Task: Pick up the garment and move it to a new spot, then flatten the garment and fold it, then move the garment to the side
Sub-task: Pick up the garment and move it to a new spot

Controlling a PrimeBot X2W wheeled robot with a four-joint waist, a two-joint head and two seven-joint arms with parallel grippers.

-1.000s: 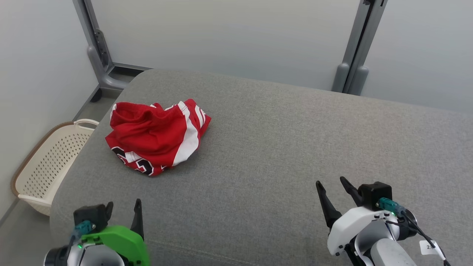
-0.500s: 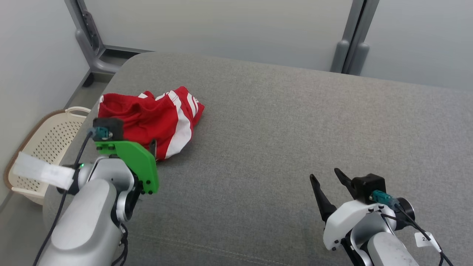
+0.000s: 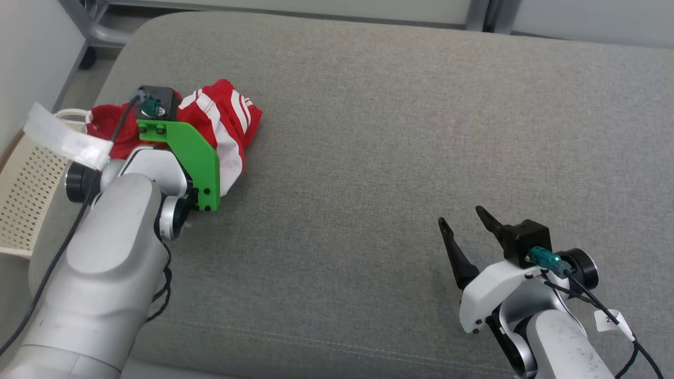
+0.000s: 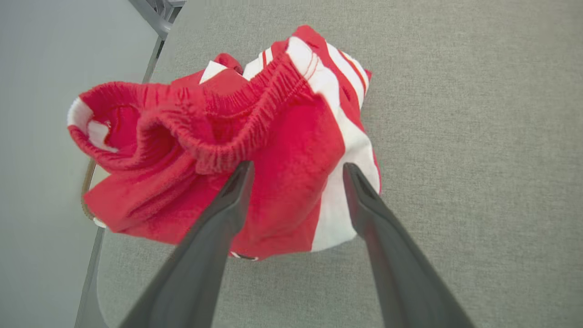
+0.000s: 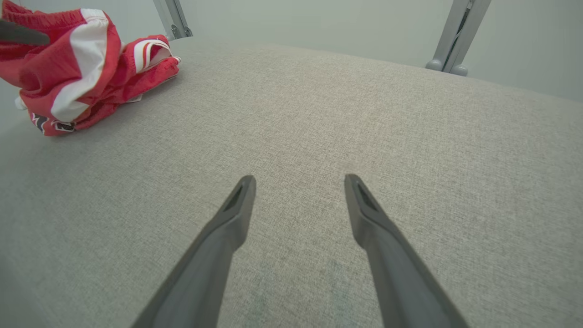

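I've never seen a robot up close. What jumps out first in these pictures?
The crumpled red and white garment is the brightest thing, lying near the left edge of a wide grey cushion. The left end effector, on a vivid green bracket, is poised over it with its two dark fingers spread. The right end effector hangs open above bare cushion at the lower right; a cream basket sits off the left edge.

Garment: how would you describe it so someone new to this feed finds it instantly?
Start from the wide grey cushion and go to its far left corner, near the cream basket. There lies the garment, a crumpled heap: the only red thing, with white stripes and an elastic waistband.
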